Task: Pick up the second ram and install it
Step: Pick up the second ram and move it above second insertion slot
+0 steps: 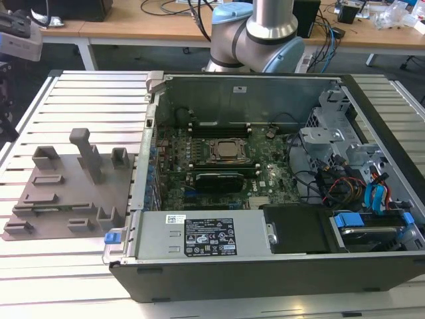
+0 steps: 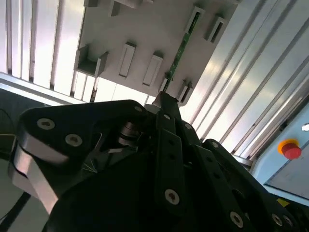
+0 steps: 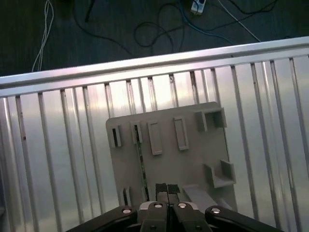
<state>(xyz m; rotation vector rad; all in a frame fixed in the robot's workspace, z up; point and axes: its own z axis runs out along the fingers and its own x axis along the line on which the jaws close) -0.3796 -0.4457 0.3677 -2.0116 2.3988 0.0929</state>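
Framing case (image 1: 265,279), exterior view; both wrist views, gripper (image 3: 166,188) near second ram (image 2: 182,48).

The arm (image 1: 255,30) is showing a grey joint and a silver tube at the far edge of the exterior view, rising out of frame. In the first wrist view the tool (image 3: 166,189) is pointing downward. Its black fingers (image 3: 161,189) appear to be pressing pad to pad with nothing between them. In the second wrist view the tool (image 2: 165,101) is tapering to one narrow tip.
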